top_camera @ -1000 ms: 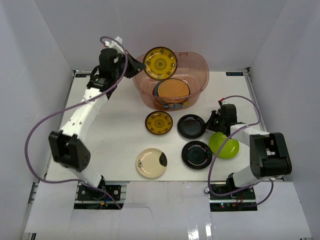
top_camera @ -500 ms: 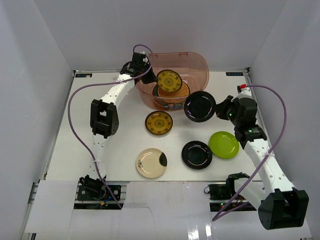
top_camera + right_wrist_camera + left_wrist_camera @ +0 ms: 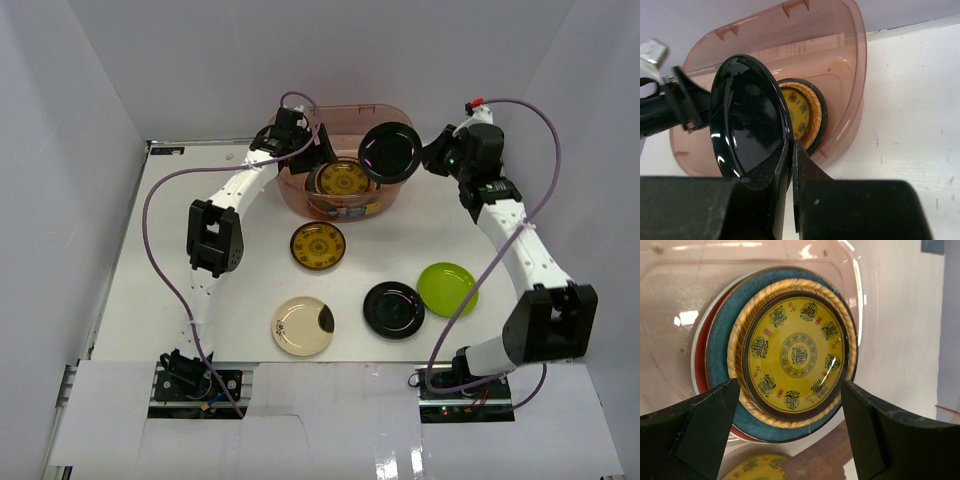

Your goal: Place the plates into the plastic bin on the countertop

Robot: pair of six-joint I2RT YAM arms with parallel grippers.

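The plastic bin (image 3: 400,175) stands at the back of the countertop (image 3: 230,280). Inside it a yellow patterned plate (image 3: 796,355) tops a stack of a woven plate (image 3: 740,340), a blue-grey one (image 3: 722,330) and a red one (image 3: 701,352). My left gripper (image 3: 315,160) hangs open just above that stack, with nothing between its fingers (image 3: 700,425). A glossy black plate (image 3: 390,152) stands on edge over the bin's right rim, and my right gripper (image 3: 791,150) is shut on its rim.
Loose on the countertop lie a second yellow patterned plate (image 3: 318,245), a cream plate with a black patch (image 3: 302,326), another black plate (image 3: 393,310) and a lime green plate (image 3: 447,289). White walls close in the back and sides.
My left gripper has let go of the yellow plate, which now lies on the stack in the bin, and stands open. My right arm has carried the black plate up and back to the bin's rim.
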